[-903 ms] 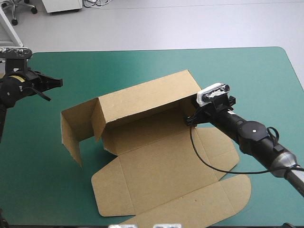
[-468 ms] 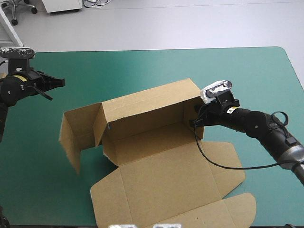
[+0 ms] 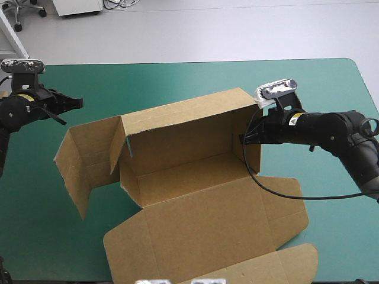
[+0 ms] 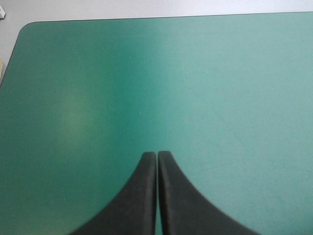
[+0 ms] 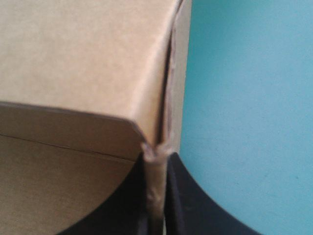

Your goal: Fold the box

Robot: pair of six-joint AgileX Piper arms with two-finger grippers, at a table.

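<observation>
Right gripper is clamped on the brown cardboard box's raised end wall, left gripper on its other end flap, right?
No. The left gripper holds nothing: the left wrist view shows it shut over bare teal-green cover, clear of the brown cardboard box. The right gripper is indeed clamped on the raised end wall.

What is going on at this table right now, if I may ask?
The robot is partway through folding the brown box. Its right hand is shut on the board at the box's right end, beside the raised back wall. The left hand is shut on nothing and hangs over the teal-green cover near the table's left edge, apart from the box. The front panels lie flat on the cover.
</observation>
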